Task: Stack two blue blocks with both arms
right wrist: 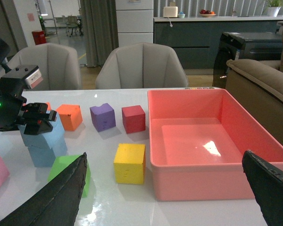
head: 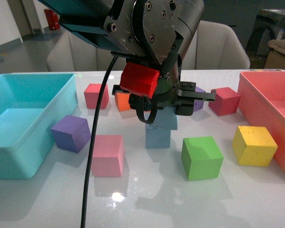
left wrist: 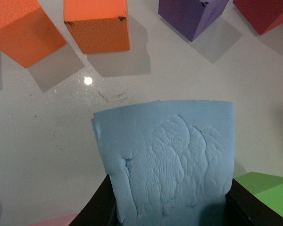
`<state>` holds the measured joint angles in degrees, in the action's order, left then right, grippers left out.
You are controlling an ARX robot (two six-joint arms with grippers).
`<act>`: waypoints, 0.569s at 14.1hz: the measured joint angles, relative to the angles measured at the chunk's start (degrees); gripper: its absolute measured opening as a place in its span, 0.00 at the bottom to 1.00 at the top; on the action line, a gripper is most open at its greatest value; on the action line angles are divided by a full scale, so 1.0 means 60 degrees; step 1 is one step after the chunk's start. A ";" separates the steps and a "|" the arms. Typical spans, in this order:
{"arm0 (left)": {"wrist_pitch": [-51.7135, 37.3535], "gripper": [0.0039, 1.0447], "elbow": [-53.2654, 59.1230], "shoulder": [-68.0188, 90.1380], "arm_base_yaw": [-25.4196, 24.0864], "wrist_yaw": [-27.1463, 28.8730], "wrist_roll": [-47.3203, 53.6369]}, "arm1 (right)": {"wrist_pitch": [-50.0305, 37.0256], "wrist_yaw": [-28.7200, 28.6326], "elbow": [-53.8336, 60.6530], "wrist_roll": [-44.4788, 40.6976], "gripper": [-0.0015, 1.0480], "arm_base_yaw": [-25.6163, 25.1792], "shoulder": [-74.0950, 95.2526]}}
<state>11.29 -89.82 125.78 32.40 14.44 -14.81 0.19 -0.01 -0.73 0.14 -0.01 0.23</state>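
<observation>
My left gripper (head: 156, 107) is shut on a pale blue block (head: 167, 121) and holds it on top of the second blue block (head: 157, 138) at mid table, slightly skewed. In the left wrist view the held block (left wrist: 170, 160) fills the space between the black fingers (left wrist: 96, 209). The right wrist view shows the two blue blocks (right wrist: 45, 141) stacked at the left, with the left gripper (right wrist: 35, 120) on the upper one. My right gripper (right wrist: 165, 162) is open and empty, well apart from the stack, facing the pink bin.
A turquoise bin (head: 19, 128) stands left and a pink bin (head: 270, 109) right. Around the stack lie purple (head: 71, 133), pink (head: 107, 154), green (head: 202, 156), yellow (head: 254, 145), red (head: 96, 95), orange (head: 123, 100) and dark red (head: 225, 100) cubes.
</observation>
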 joint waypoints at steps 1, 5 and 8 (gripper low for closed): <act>0.0047 0.39 -0.0127 0.0168 -0.0051 0.0018 -0.0084 | 0.0000 0.0000 0.0000 0.0000 0.94 0.0000 0.0000; 0.0073 0.39 -0.0288 0.0404 -0.0124 0.0157 -0.0299 | 0.0004 0.0000 0.0000 0.0000 0.94 0.0000 0.0000; -0.0015 0.65 -0.0357 0.0441 -0.0124 0.0171 -0.0317 | 0.0004 0.0000 0.0000 0.0000 0.94 0.0000 0.0000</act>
<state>11.20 -91.96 128.42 31.66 15.46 -16.71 0.21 -0.01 -0.73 0.14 -0.01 0.23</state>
